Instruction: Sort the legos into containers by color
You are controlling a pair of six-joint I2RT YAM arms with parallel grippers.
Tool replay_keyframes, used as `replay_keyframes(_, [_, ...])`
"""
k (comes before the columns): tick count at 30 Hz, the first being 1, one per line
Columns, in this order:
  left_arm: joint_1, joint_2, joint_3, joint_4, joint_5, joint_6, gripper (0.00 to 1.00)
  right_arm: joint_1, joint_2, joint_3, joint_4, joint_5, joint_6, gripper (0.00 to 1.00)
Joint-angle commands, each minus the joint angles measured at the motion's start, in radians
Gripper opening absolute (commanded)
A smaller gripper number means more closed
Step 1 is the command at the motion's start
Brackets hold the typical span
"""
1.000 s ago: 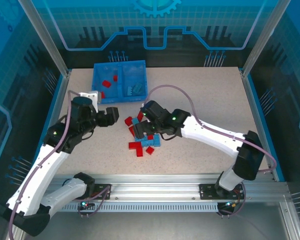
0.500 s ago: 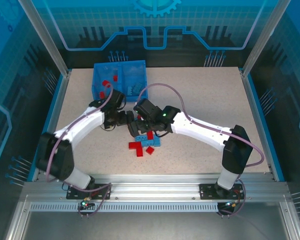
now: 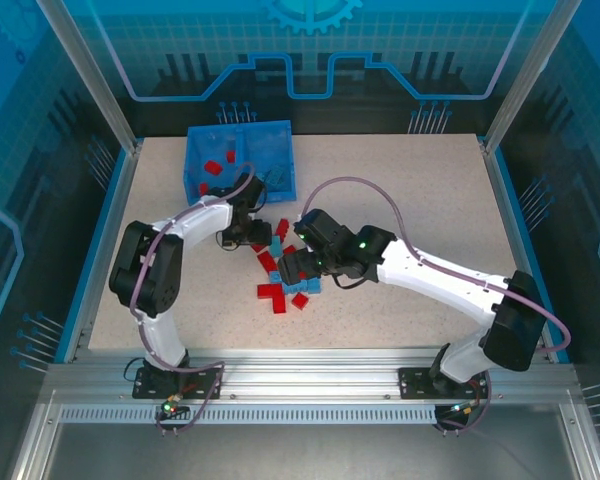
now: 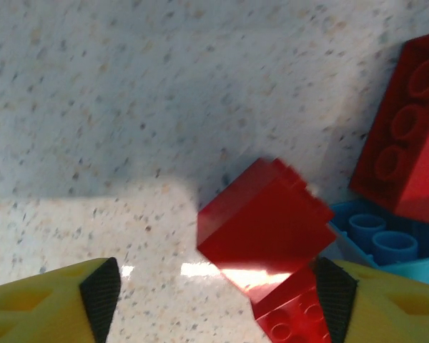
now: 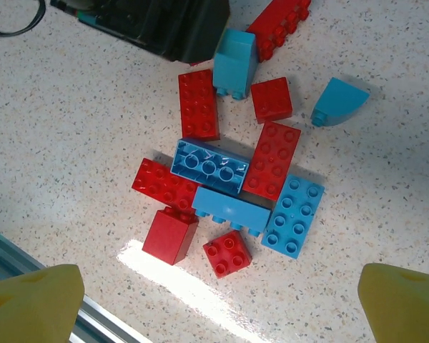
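The table [image 3: 410, 210] is beige with fine dark speckles. At eleven o'clock on it the bin [image 3: 189, 172] is blue, with red legos [image 3: 213, 167] in its nine o'clock half and light blue ones [image 3: 274, 180] in its three o'clock half. The central pile [image 5: 211, 168] mixes bright red and light blue. The arms [image 3: 430, 272] are white with black joints and purple cables [image 3: 345, 183]. The left gripper [image 4: 214, 304] has yellow fingers [image 4: 36, 311] with black pads [image 4: 101, 296], and the right gripper [image 5: 222, 304] has yellow fingertips [image 5: 32, 304].
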Motion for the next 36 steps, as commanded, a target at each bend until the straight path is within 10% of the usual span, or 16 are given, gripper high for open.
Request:
replay_keyframes(1, [0.017,0.058,0.076,-0.014,0.032,0.068,0.78,-0.002,-0.043,-0.013,-0.023,0.023,0.018,1.00])
replay_keyframes(16, [0.020,0.136,0.078,-0.050,0.072,0.150,0.75,-0.002,-0.064,-0.027,-0.029,0.031,0.030,1.00])
replay_keyframes(36, [0.026,0.001,0.090,-0.087,-0.041,-0.085,0.38,-0.002,-0.068,-0.021,-0.050,0.034,0.047,1.00])
